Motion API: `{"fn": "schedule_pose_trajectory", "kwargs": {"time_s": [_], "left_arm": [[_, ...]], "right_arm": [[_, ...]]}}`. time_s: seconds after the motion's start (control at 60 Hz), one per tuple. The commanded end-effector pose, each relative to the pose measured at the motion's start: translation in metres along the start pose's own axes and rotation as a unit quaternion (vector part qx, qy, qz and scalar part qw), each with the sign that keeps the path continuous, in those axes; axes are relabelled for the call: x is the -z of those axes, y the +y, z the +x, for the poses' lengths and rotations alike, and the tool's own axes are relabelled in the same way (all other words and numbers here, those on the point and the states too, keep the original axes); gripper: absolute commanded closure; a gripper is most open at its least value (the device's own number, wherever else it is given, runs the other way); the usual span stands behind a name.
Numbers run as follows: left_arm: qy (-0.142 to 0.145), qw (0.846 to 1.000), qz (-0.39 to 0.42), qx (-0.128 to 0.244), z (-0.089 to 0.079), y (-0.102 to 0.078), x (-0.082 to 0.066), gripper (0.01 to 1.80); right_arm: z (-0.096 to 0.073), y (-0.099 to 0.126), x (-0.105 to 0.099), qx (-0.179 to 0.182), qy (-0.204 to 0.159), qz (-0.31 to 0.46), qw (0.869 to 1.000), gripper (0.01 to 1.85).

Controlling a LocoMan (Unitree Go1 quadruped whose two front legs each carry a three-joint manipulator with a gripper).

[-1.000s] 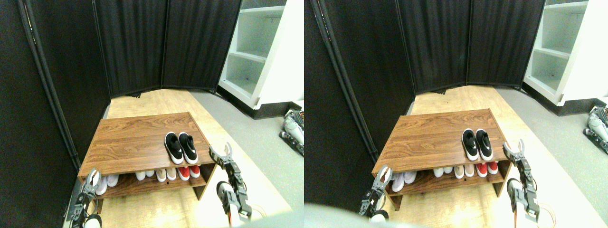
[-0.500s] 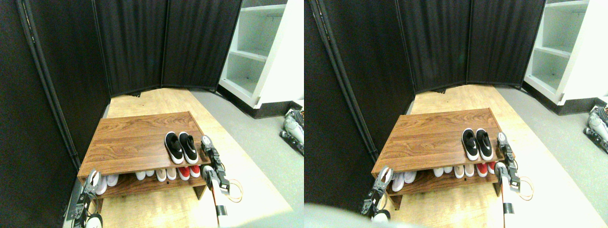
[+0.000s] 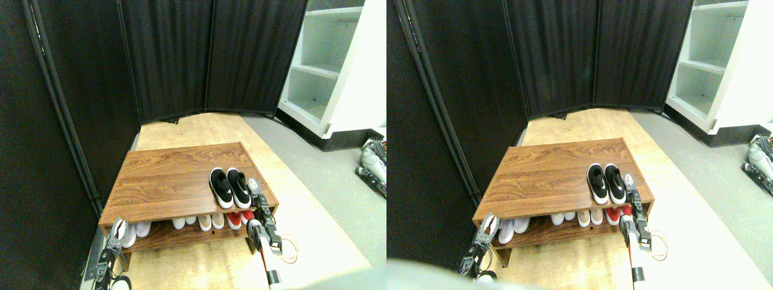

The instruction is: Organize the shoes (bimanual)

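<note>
shoes (image 3: pixel 230 188): black, white soles | rack (image 3: pixel 163 181): brown woodgrain | screen (image 3: pixel 211 54): black

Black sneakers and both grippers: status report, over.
Right gripper at the black sneakers' right side, on the rack top. Left gripper low at the rack's front-left corner. Sneakers paired, upright. Nothing in the way.

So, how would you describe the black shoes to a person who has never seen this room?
Find the low wooden shoe rack that stands before the black folding screen. On its top board, near the right end, the black shoes stand side by side. They are the only pair on top and the only black one; the white shoes, beige shoes and red shoes are on the shelf below.
</note>
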Motion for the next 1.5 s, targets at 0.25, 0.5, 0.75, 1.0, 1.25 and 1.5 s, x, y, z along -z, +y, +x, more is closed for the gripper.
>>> {"fn": "schedule_pose_trajectory", "kwargs": {"time_s": [0.25, 0.5, 0.75, 1.0, 1.25, 1.5], "left_arm": [[-0.024, 0.999, 0.012, 0.019, -0.004, -0.013, -0.003, 1.76], [-0.022, 1.000, 0.008, 0.019, 0.001, -0.017, 0.002, 1.78], [-0.031, 0.999, 0.000, 0.015, 0.005, -0.017, 0.003, 1.78], [-0.029, 0.999, 0.005, 0.023, 0.008, -0.016, 0.001, 1.78], [-0.029, 0.999, 0.005, 0.022, 0.011, -0.014, -0.002, 1.78], [-0.029, 0.999, -0.009, 0.012, 0.018, -0.012, -0.004, 1.79]], "right_arm": [[0.009, 0.001, -0.006, -0.009, -0.001, 0.001, 1.000, 1.82], [0.011, 0.009, 0.002, -0.011, 0.005, -0.006, 1.000, 1.75], [0.011, 0.005, 0.020, 0.018, 0.020, 0.035, 0.999, 1.73], [0.017, 0.001, 0.020, 0.017, 0.012, 0.010, 1.000, 1.74], [0.020, 0.012, -0.004, -0.008, 0.002, -0.016, 1.000, 1.77], [0.004, 0.053, -0.024, -0.081, 0.015, -0.014, 0.997, 1.80]]}}
